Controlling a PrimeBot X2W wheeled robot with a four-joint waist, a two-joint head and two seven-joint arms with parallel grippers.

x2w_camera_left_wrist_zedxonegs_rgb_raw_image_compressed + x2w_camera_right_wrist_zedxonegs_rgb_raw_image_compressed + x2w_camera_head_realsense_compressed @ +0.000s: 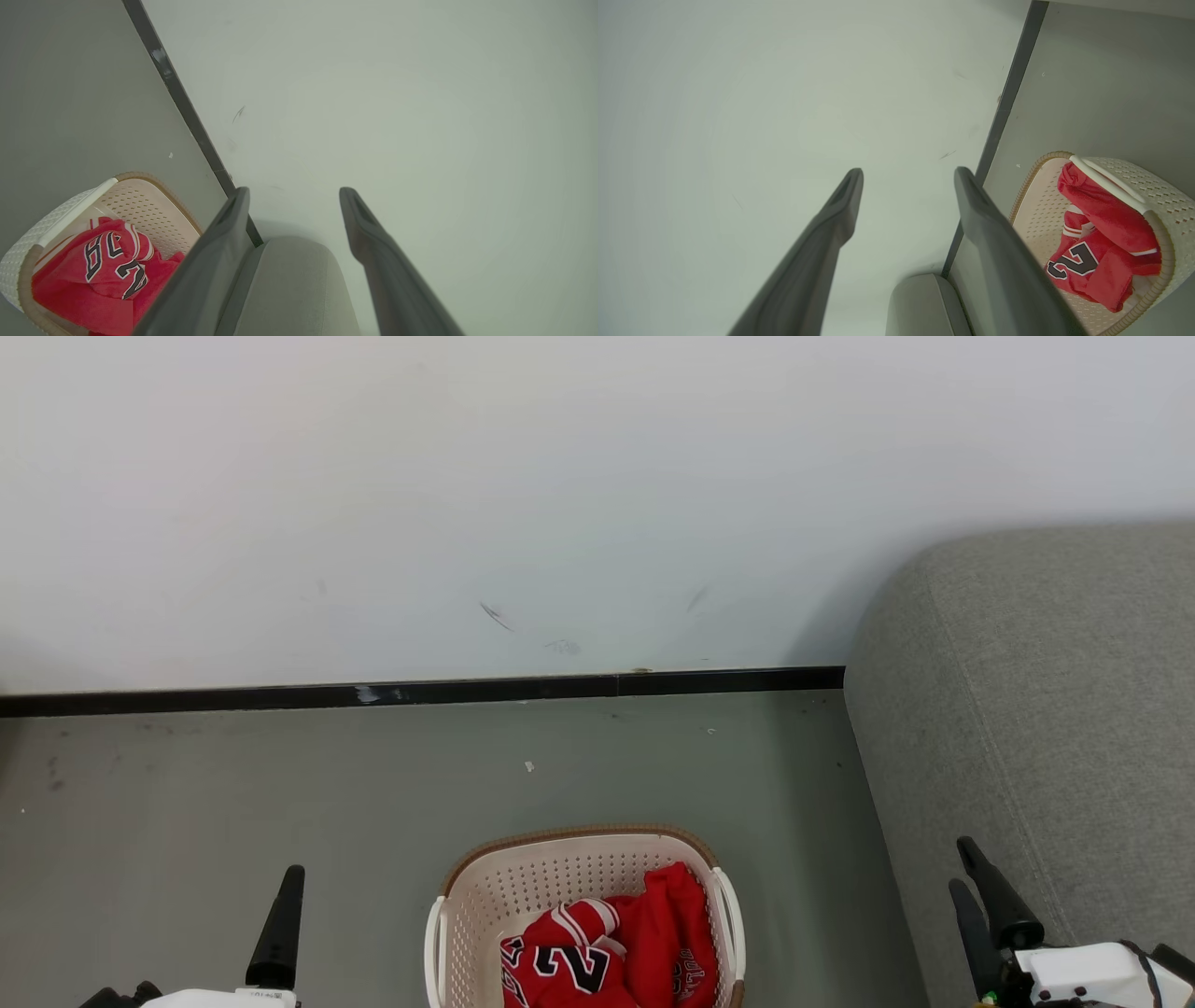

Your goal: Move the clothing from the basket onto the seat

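The cream basket (523, 887) stands on the floor at the bottom centre of the head view. The red clothing (607, 957) lies crumpled inside it, a jersey with black-and-white numerals on the left and a second red piece with white lettering on the right. The grey seat (1046, 709) rises at the right. My left gripper (294, 191) is open and empty, held left of the basket. My right gripper (962, 866) is open and empty too, over the seat's front edge. Both wrist views show the basket (140, 205) (1157, 186) and the clothing (107, 266) (1101, 233) off to one side.
A white wall (560, 504) with a black skirting strip (420, 693) runs behind the basket. Bare grey floor (233, 784) spreads left of and beyond it. The gap between the basket and the seat is narrow.
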